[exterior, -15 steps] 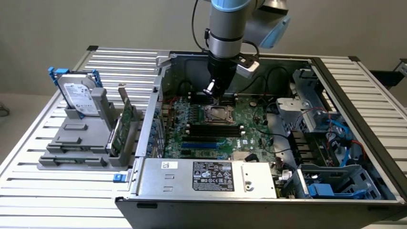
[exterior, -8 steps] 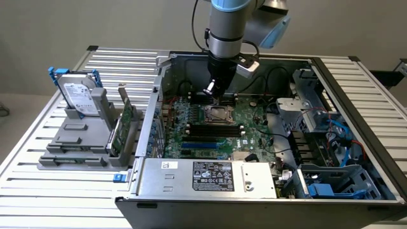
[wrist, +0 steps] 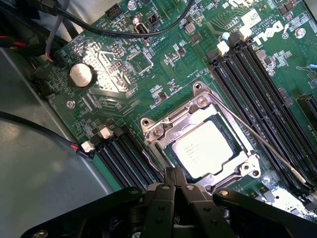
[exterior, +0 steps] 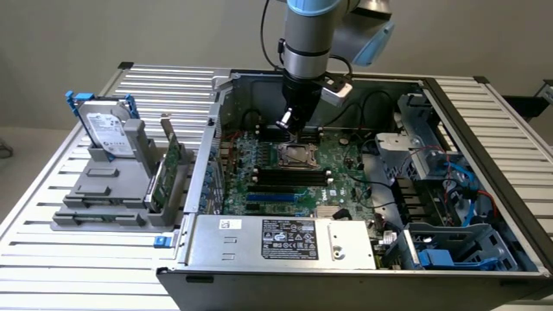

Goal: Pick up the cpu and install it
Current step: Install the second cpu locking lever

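Note:
The cpu (wrist: 205, 147), a small square chip with a silvery-white top, lies flat inside the motherboard socket (wrist: 171, 121), ringed by the socket's metal frame. My gripper (wrist: 174, 172) hovers just above the socket's edge, beside the chip and not touching it. Its black fingers are pressed together with nothing between them. In the exterior view my gripper (exterior: 286, 122) hangs inside the open computer case, slightly behind the socket (exterior: 296, 156).
A thin wire lever (wrist: 262, 144) runs along the socket beside black memory slots (wrist: 257, 84). Cables (wrist: 59, 22) cross the case near the board's corner. A hard drive (exterior: 108, 133) stands in a grey holder (exterior: 103, 201) at the exterior view's left. The power supply (exterior: 285, 240) fills the left part of the case front.

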Action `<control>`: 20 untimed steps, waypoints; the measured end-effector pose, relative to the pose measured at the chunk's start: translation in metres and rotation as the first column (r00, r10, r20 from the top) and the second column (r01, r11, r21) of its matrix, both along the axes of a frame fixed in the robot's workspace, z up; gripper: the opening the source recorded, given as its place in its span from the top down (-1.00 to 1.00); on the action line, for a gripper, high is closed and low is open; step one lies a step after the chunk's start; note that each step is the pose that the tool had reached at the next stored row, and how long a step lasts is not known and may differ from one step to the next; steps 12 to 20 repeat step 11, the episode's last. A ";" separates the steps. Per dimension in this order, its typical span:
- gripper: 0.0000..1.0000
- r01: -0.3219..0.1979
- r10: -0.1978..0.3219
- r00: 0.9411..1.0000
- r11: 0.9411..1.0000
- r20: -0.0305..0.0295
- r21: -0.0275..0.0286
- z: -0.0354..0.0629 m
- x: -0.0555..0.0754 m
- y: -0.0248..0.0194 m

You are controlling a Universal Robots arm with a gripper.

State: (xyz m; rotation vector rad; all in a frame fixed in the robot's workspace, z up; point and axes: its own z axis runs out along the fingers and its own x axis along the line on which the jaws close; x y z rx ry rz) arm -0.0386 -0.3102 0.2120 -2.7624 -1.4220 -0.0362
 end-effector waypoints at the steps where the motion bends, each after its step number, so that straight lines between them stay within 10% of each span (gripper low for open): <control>1: 0.79 0.000 0.000 1.000 1.000 0.000 0.000 0.0000 0.000 0.0000; 20: 0.79 0.000 0.000 1.000 1.000 0.000 0.000 0.0000 0.000 0.0000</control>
